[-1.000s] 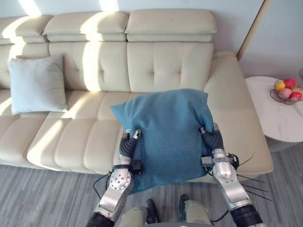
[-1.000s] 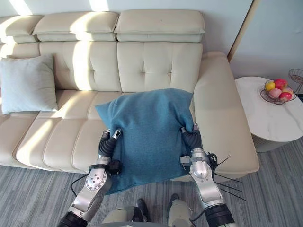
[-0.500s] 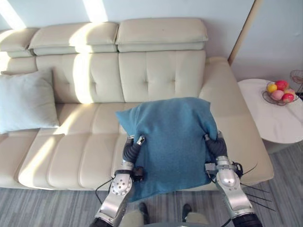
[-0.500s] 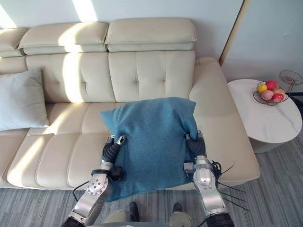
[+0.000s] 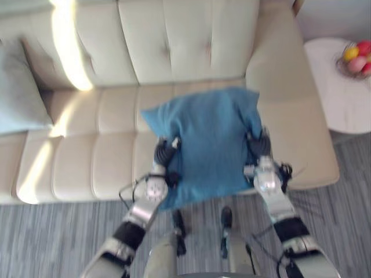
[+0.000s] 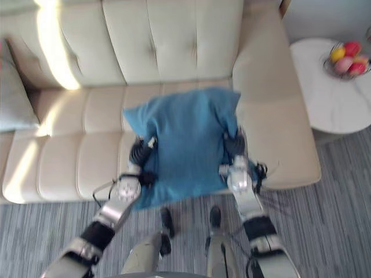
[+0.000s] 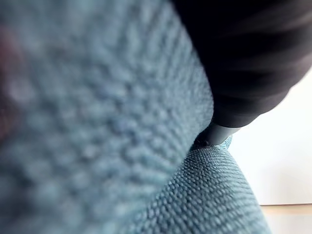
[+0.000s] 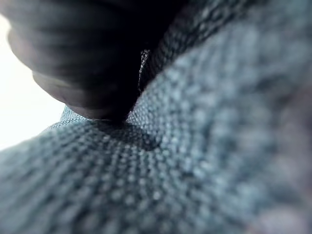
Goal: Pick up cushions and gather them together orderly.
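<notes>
I hold a blue knitted cushion between both hands, above the front edge of the cream sofa's right seat. My left hand grips its left edge with the thumb on top. My right hand pinches the right edge, where the fabric bunches. The wrist views show the blue weave pressed close against each hand's dark cover. A pale grey-blue cushion leans against the sofa back at the far left.
A round white side table stands right of the sofa arm, with a wire basket of fruit on it. Grey striped carpet runs along the sofa front. Sunlight falls across the left seats.
The whole picture has shifted: the camera has tilted down and the sofa's headrests have slid out of view. The blue cushion stays held between both hands.
</notes>
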{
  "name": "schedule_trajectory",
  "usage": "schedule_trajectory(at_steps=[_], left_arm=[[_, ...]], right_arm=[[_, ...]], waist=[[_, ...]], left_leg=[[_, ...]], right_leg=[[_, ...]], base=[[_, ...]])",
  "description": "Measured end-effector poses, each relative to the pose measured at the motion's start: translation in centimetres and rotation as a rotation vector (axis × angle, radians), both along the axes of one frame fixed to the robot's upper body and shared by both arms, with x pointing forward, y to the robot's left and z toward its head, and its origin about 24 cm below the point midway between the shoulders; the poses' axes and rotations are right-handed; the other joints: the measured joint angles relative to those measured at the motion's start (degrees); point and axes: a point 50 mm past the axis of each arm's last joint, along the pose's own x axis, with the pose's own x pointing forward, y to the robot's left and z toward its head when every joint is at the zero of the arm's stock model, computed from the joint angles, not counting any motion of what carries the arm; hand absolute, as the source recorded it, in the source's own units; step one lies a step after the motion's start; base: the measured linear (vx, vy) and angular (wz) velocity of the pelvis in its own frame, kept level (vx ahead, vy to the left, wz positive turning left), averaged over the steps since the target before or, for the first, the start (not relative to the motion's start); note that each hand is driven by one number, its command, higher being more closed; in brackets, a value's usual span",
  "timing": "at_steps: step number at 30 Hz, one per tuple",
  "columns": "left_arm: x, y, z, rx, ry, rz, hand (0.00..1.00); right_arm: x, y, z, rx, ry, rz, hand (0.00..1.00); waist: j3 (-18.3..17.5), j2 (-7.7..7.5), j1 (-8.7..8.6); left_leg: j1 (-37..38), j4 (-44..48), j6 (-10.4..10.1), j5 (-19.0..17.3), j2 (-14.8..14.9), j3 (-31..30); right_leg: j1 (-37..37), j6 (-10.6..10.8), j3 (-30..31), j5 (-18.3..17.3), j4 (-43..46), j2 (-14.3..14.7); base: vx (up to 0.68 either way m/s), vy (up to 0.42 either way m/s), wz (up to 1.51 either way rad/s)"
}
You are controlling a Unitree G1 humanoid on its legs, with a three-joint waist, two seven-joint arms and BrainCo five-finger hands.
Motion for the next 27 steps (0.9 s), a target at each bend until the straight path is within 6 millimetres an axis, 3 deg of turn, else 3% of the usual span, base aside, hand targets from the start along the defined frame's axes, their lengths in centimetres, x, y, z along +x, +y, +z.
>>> schedule_trajectory(at_steps=[1, 2, 3, 4, 5, 6, 9, 10, 11, 14, 18, 19, 21, 23, 27], left_arm=[[1.7, 0.1, 2.8, 0.011, -0.086, 0.037, 1.0], [2.3, 0.2, 3.9, 0.015, -0.118, 0.05, 1.0], [3.6, 0.2, 7.1, 0.025, -0.203, 0.078, 1.0], [4.3, 0.3, 9.1, 0.029, -0.257, 0.096, 1.0], [5.2, 0.5, 13.6, 0.034, -0.378, 0.134, 1.0], [5.4, 0.5, 15.3, 0.032, -0.419, 0.144, 1.0], [5.8, 0.9, 23.6, 0.025, -0.598, 0.225, 1.0], [5.8, 0.8, 25.0, 0.03, -0.62, 0.237, 1.0], [5.5, 0.9, 28.1, 0.044, -0.673, 0.27, 1.0], [4.9, 1.1, 31.6, 0.05, -0.721, 0.303, 1.0], [2.6, 0.7, 37.0, 0.046, -0.836, 0.331, 1.0], [1.8, 0.6, 38.3, 0.045, -0.87, 0.34, 0.0], [0.2, 0.3, 40.5, 0.013, -0.936, 0.348, 0.0], [-0.9, 0.3, 41.8, -0.023, -0.976, 0.355, 0.0], [-1.5, 0.8, 42.6, -0.113, -0.97, 0.333, 0.0]], right_arm=[[1.4, 0.5, 3.2, -0.001, -0.091, -0.018, 1.0], [1.8, 0.6, 4.3, 0.004, -0.126, -0.025, 1.0], [2.5, 0.9, 7.5, 0.008, -0.222, -0.044, 1.0], [2.8, 1.0, 9.4, 0.014, -0.279, -0.06, 1.0], [3.3, 1.4, 13.5, 0.037, -0.394, -0.083, 1.0], [3.3, 1.6, 15.0, 0.05, -0.433, -0.09, 1.0], [3.5, 2.2, 22.1, 0.116, -0.586, -0.139, 1.0], [3.5, 2.3, 23.1, 0.132, -0.601, -0.145, 1.0], [3.3, 2.7, 25.1, 0.178, -0.629, -0.156, 1.0], [3.2, 2.8, 27.4, 0.23, -0.649, -0.173, 1.0], [1.6, 2.5, 32.1, 0.314, -0.724, -0.191, 1.0], [0.9, 2.5, 33.3, 0.331, -0.759, -0.191, 0.0], [-0.3, 2.0, 35.7, 0.376, -0.805, -0.199, 0.0], [-1.2, 1.8, 37.1, 0.416, -0.84, -0.199, 0.0], [-1.5, 1.2, 37.9, 0.497, -0.824, -0.145, 0.0]], waist=[[1.5, 0.11, 0.16], [1.7, 0.09, 0.32], [2.4, 0.09, 0.56], [3.0, 0.2, 0.68], [5.0, 0.16, 0.89], [5.4, 0.18, 1.02], [7.3, 0.78, 1.28], [7.4, 0.87, 1.29], [7.6, 1.0, 1.15], [8.6, 1.32, 0.83], [12.0, 1.31, 0.77], [12.7, 1.37, 0.6], [12.9, 1.41, 0.74], [14.4, 1.48, 0.84], [14.5, 1.46, 1.38]], left_leg=[[-1.9, -0.3, -0.1, 1.0, -0.1, -0.5], [-2.8, -0.5, 0.2, 1.5, -0.1, -0.5], [-4.5, -1.6, 0.4, 3.1, -0.1, -0.8], [-5.3, -2.2, 0.3, 3.7, -0.3, -1.1], [-6.2, -3.7, 0.4, 5.6, -0.4, -1.7], [-6.8, -4.2, 0.6, 6.5, -0.5, -1.8], [-9.4, -6.8, 0.5, 9.5, -1.1, -3.1], [-9.9, -7.4, 0.4, 10.1, -1.1, -3.4], [-11.4, -8.6, 0.3, 11.3, -1.1, -3.8], [-12.1, -11.1, -0.1, 13.2, -1.2, -4.8], [-14.3, -13.2, -0.6, 15.0, -1.3, -5.3], [-15.7, -13.2, -1.7, 15.9, -1.4, -5.5], [-19.1, -13.2, -3.3, 17.2, -1.5, -6.7], [-20.1, -13.2, -3.2, 17.5, -1.3, -6.8], [-23.9, -13.2, -3.2, 18.6, -1.0, -6.5]], right_leg=[[-2.2, 0.1, -0.3, 0.3, 1.0, 0.0], [-3.2, 0.1, -0.5, 0.5, 1.3, -0.1], [-5.6, 0.1, -0.7, 0.8, 2.1, -0.2], [-6.7, 0.1, -1.1, 0.9, 2.5, -0.3], [-8.2, -0.1, -1.5, 1.3, 3.0, -0.3], [-8.9, -0.2, -1.7, 1.5, 3.0, -0.4], [-12.2, -0.4, -2.8, 2.3, 3.1, -0.4], [-12.9, -0.4, -3.0, 2.4, 3.1, -0.5], [-14.6, -0.6, -3.6, 2.7, 3.1, -0.5], [-16.1, -0.6, -4.3, 2.9, 3.0, -0.5], [-18.6, -0.6, -4.5, 3.7, 2.0, -0.4], [-18.9, -0.6, -4.9, 4.8, 0.3, -0.4], [-21.0, -0.8, -5.4, 6.3, -2.0, -0.3], [-21.6, -0.8, -5.8, 6.5, -2.4, -0.1], [-24.5, -1.3, -6.0, 7.6, -4.2, 0.3]], base=[[-0.18, -0.012, 0.15], [-0.19, -0.012, 0.18], [-0.15, -0.008, 0.16], [-0.16, -0.009, 0.24], [-0.12, -0.006, 0.21], [-0.11, -0.005, 0.16], [-0.08, 0.003, 0.13], [-0.05, -0.004, 0.17], [-0.02, -0.011, 0.09], [0.01, -0.008, 0.1], [0.04, 0.014, 0.02], [0.03, 0.034, 0.06], [0.03, 0.045, 0.07], [0.02, 0.054, 0.04], [0.03, 0.106, -0.01]])
